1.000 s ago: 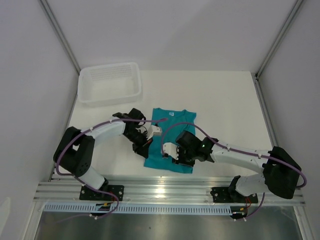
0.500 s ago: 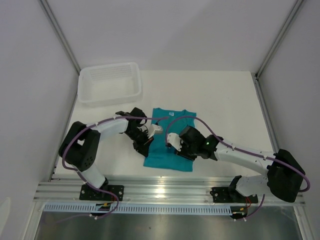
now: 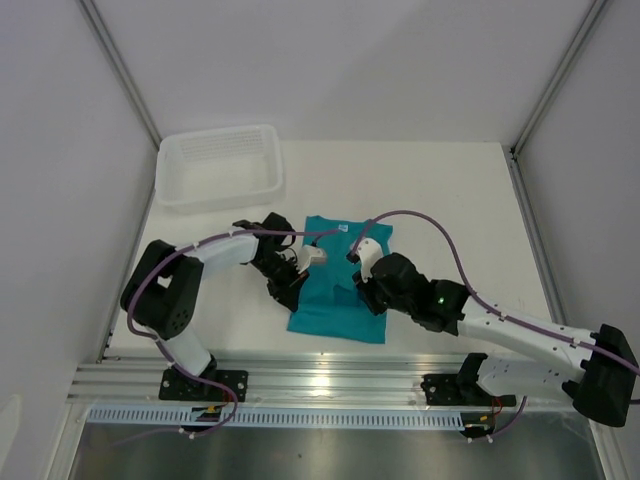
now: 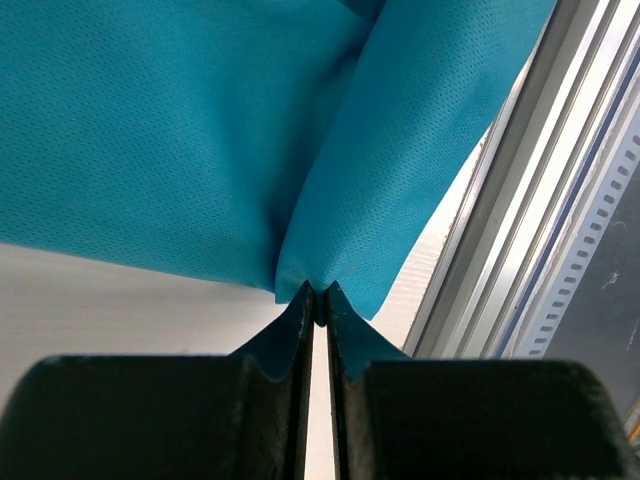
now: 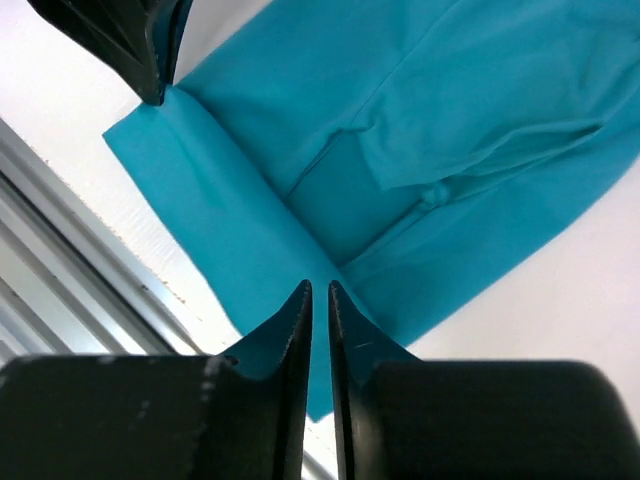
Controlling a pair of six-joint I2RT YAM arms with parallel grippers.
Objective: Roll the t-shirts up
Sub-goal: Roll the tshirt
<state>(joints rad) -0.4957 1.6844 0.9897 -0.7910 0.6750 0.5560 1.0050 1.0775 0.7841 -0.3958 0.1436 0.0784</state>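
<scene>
The left claw (image 4: pixel 315 292) pinched a fold of the t-shirt (image 3: pixel 335 310) at its left edge. The right claw (image 5: pixel 318 288) stood narrow over a crease, and we could not tell whether it gripped. The shirt lay flat on the table (image 3: pixel 450 200). We could not read its white neck label (image 3: pixel 342 228).

walls (image 3: pixel 330 60): plain white, three sides | corner posts (image 3: pixel 120 70): grey metal | counter (image 3: pixel 440 200): white, evenly lit | near edge: aluminium rail (image 3: pixel 330 385)
</scene>
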